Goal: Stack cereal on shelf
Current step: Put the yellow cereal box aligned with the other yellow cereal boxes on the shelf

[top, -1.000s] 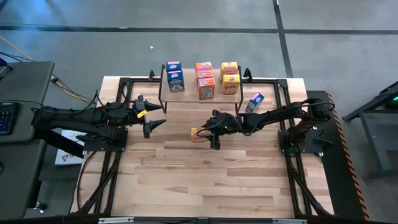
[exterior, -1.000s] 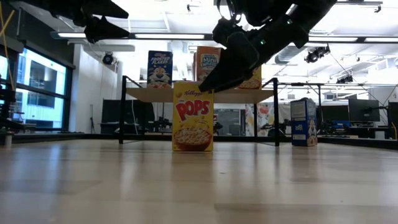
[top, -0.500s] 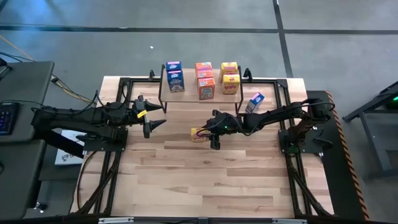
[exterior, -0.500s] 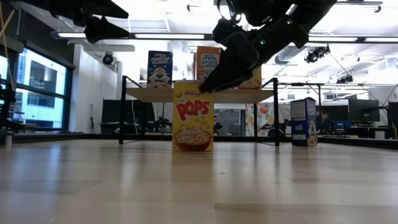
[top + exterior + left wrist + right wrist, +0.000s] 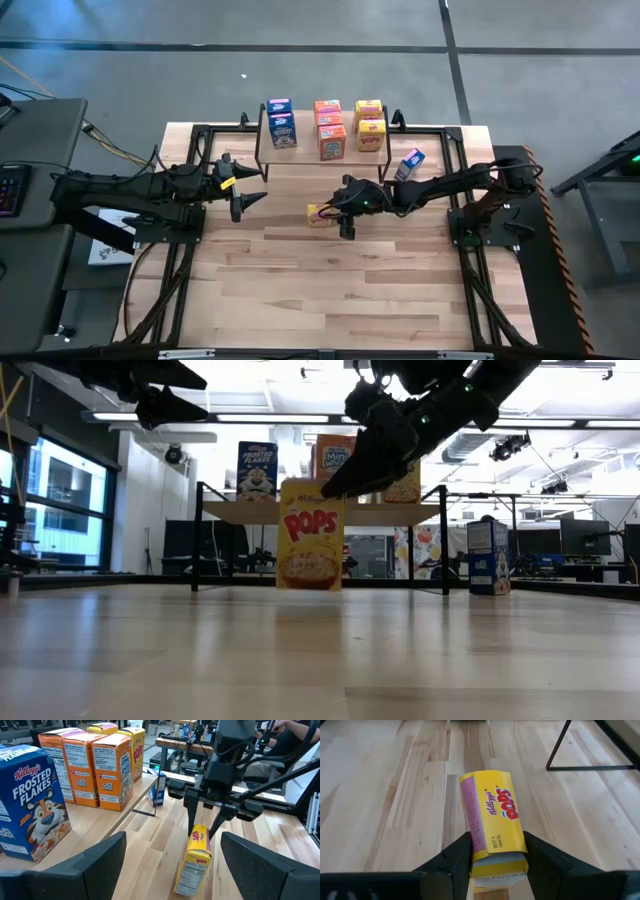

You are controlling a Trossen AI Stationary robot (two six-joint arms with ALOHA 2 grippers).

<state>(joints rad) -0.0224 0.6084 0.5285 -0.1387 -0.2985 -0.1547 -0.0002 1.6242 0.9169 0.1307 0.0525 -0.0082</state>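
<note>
While L gripper gapes idle, R gripper clamps yellow Pops box off table.

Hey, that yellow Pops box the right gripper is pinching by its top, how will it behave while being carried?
The Pops box looks like thin cardboard, so probably light. The right gripper grips only its top, so it may swing or tilt; the left wrist view shows it leaning. Hard squeezing could dent it.

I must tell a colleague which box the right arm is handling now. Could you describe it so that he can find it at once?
Start from the shelf at the table's far edge and come toward the table's middle. There the right gripper is shut on the top of a yellow Pops box, just clear of the wood. It is the only box not resting on shelf or table.
</note>
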